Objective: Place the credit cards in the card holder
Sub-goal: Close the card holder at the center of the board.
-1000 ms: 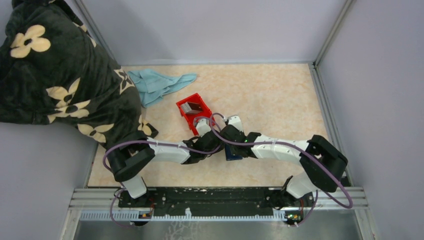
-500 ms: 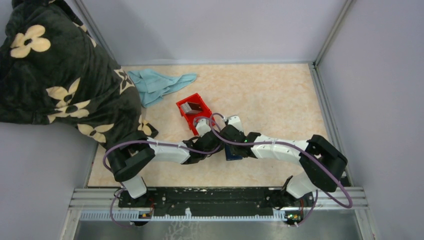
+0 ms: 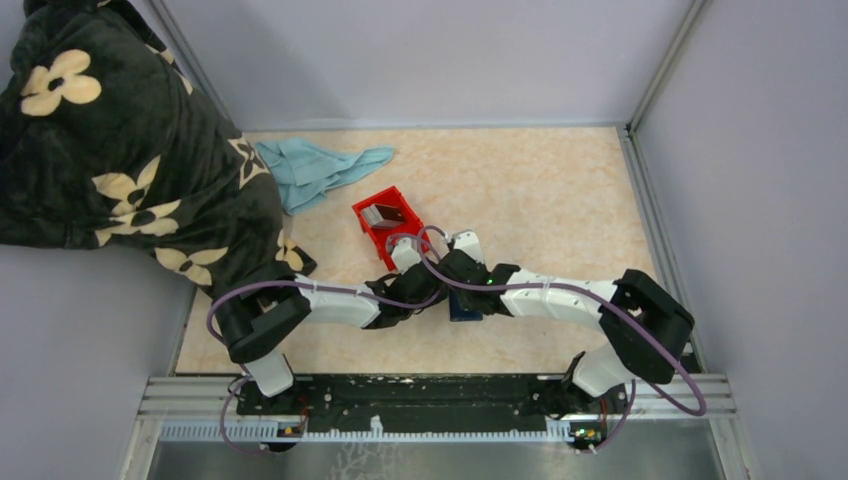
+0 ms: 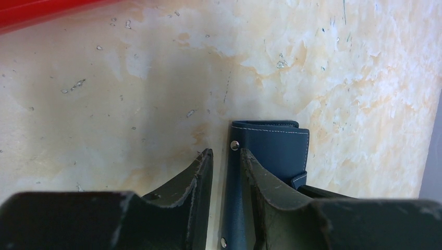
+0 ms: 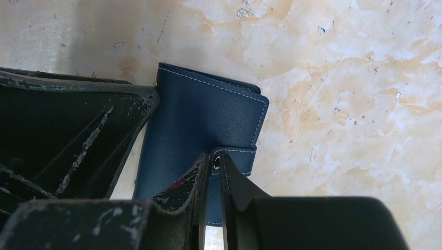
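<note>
Black floral blanket (image 3: 110,140) heaped over far-left edge of beige marbled table (image 3: 560,190), pale blue cloth (image 3: 315,168) just beside it. Red bin (image 3: 378,240) mid-table, holding greyish and brown credit cards (image 3: 381,213). Navy card holder (image 5: 208,114) lying folded on table near bin, between both arms. Left gripper (image 4: 226,152) partly open astride its snap-studded edge; right gripper (image 5: 215,159) pinching its snap tab (image 5: 238,156)

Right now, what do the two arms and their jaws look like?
The left arm and right arm have white shells with black joints, and a purple cable loops along each. The jaws are black, wedge-shaped and scuffed with pale scratches.
</note>
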Tool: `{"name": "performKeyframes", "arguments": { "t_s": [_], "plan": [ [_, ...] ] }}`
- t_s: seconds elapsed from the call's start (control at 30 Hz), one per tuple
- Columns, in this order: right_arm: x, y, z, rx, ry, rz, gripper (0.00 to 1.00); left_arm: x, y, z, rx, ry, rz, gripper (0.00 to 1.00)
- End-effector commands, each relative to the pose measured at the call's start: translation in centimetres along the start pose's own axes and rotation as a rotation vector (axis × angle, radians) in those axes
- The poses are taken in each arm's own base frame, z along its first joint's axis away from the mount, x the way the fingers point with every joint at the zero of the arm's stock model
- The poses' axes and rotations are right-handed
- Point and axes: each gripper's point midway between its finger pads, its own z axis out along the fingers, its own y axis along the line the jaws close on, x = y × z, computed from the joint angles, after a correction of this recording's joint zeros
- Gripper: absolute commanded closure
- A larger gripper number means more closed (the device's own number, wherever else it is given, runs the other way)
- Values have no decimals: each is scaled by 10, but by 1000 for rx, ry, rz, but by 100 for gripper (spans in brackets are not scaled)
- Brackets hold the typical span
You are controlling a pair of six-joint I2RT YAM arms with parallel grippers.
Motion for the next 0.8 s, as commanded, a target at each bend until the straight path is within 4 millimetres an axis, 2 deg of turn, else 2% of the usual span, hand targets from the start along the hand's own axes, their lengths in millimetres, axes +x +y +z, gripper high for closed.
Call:
{"name": "performKeyframes", "arguments": {
  "t_s": [0.0, 0.77],
  "plan": [
    [-19, 13, -7, -23, -48, 23, 86, 34, 70, 1, -191, 116, 108, 66],
    [-1, 10, 3, 9, -11, 7, 91, 37, 72, 1, -190, 123, 106, 67]
  ]
}}
